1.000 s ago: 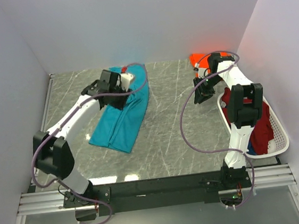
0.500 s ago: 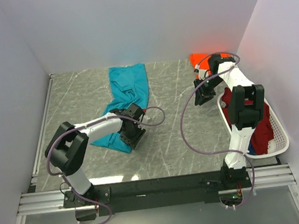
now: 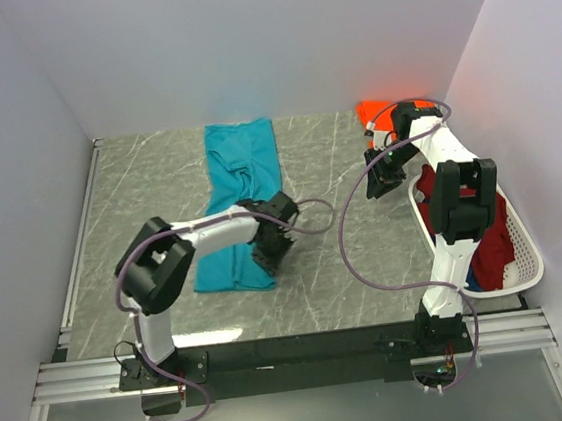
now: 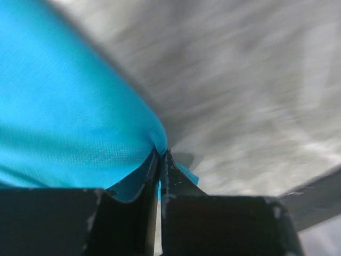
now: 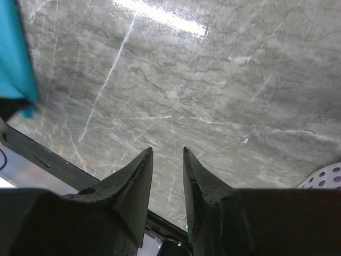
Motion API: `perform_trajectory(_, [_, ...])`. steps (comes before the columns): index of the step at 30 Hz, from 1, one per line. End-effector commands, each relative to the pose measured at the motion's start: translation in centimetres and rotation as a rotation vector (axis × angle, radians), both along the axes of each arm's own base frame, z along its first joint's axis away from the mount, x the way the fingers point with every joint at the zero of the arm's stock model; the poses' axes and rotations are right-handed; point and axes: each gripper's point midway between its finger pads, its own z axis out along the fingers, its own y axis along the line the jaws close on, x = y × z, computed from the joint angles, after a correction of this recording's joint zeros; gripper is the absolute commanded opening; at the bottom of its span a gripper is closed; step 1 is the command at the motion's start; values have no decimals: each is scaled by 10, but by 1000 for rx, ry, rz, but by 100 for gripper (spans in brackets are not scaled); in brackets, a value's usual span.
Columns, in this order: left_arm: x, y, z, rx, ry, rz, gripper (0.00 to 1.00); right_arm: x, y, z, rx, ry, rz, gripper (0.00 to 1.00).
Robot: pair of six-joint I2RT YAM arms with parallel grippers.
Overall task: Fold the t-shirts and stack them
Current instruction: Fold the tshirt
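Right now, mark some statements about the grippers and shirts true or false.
1. The left gripper is shut on the teal t-shirt. True.
2. The right gripper holds the orange t-shirt. False: the right gripper is open and empty above the table; the orange t-shirt lies by the far wall.
3. The teal t-shirt lies in the basket. False: it lies on the table.
4. Dark red cloth lies in the white basket. True.

matt teal cloth shirt (image 3: pixel 242 169), glossy marbled table (image 3: pixel 332 260), white plastic basket (image 5: pixel 331 176)

Orange shirt (image 3: pixel 367 112) mostly hidden behind R arm (image 3: pixel 458 197); table (image 4: pixel 256 80) blurred, L wrist.
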Motion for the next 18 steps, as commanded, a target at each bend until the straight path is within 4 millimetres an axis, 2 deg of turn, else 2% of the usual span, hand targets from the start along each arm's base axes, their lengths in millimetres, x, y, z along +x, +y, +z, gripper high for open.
perform_trajectory(1, [-26,-67,-1,-140,102,-69,8,2,-4,15,-4,-48,10,37])
perform_trajectory(3, [-31,-93,7,-185,119,-90,10,0,-5,14,-6,-41,12,37])
perform_trajectory(4, [-46,-102,2,-195,176,-114,13,-1,-5,14,-4,-39,15,37])
perform_trajectory(6, [-58,-116,4,-225,223,-127,20,-2,-5,14,-5,-36,25,37])
perform_trajectory(7, [-66,-124,6,-238,233,-149,28,-3,-5,15,-4,-36,28,37])
perform_trajectory(9, [-70,-133,14,-277,234,-174,36,-7,-4,17,5,-34,45,37])
perform_trajectory(10, [-71,-136,26,-308,225,-184,46,-8,-4,18,7,-35,49,38])
perform_trajectory(12, [-69,-134,38,-329,190,-214,53,-11,-1,20,21,-33,60,38])
perform_trajectory(13, [-65,-132,57,-371,154,-230,58,-12,1,20,28,-31,63,38])
perform_trajectory(15, [-63,-127,77,-423,131,-262,58,-16,10,21,52,-28,82,39])
perform_trajectory(16, [-48,-122,105,-498,79,-245,61,-18,13,22,55,-30,86,39])
perform_trajectory(18, [-23,-106,123,-553,27,-185,64,-17,21,23,77,-45,88,39])
